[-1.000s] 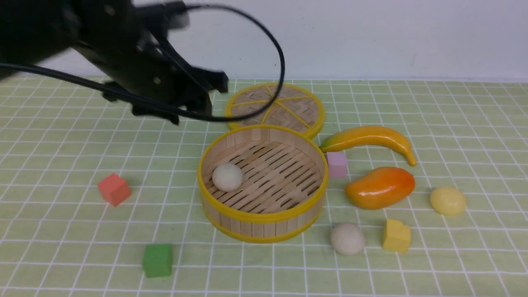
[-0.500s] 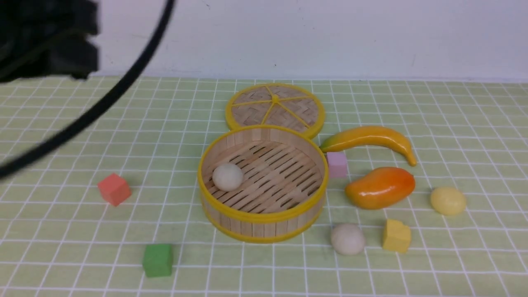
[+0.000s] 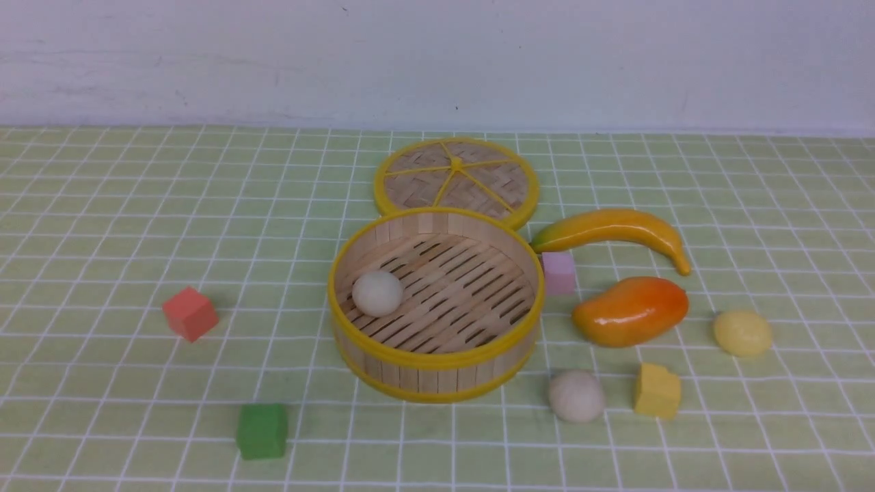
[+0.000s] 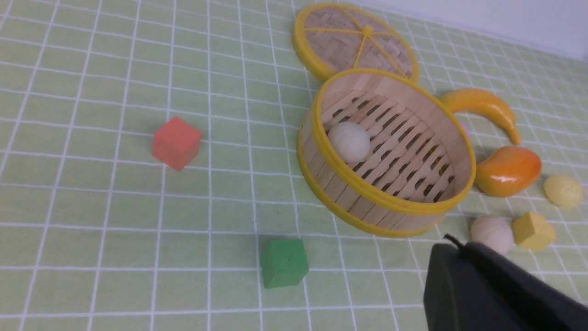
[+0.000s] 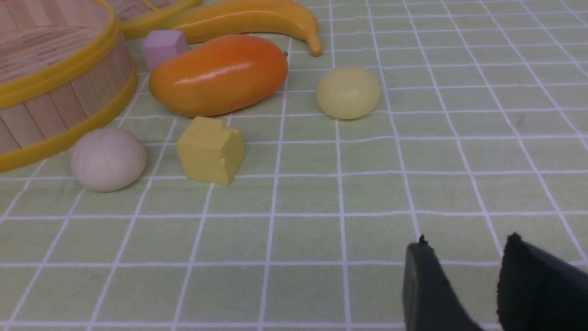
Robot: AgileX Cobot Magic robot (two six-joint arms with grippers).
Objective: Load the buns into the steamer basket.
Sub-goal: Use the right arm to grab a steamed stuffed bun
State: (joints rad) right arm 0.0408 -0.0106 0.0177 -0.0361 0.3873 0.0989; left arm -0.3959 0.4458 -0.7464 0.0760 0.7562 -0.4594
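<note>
Withdrawn from the front view, the left claw point(image 4: 444, 250) is pinched closed; the right claw point(image 5: 466, 246) stands ajar. A smooth beige bun point(image 3: 576, 395) lies nearest on the tabletop point(image 3: 137, 383), a waxy yellow bun point(image 3: 742, 333) beyond, a third bun point(image 3: 377, 292) inside the slatted basket point(image 3: 437, 362).

We see a plain matte wall point(image 3: 437, 61) at the back, off-white with a faint lilac cast and marked by a few small dark specks and pale scuffs. It meets the worktop point(image 3: 102, 205) in a straight, level line across the front view. A pale green cloth point(image 3: 786, 205) covers the worktop, ruled into squares by thin white lines. The light is soft and even, and the shadows on the cloth are short and faint.
</note>
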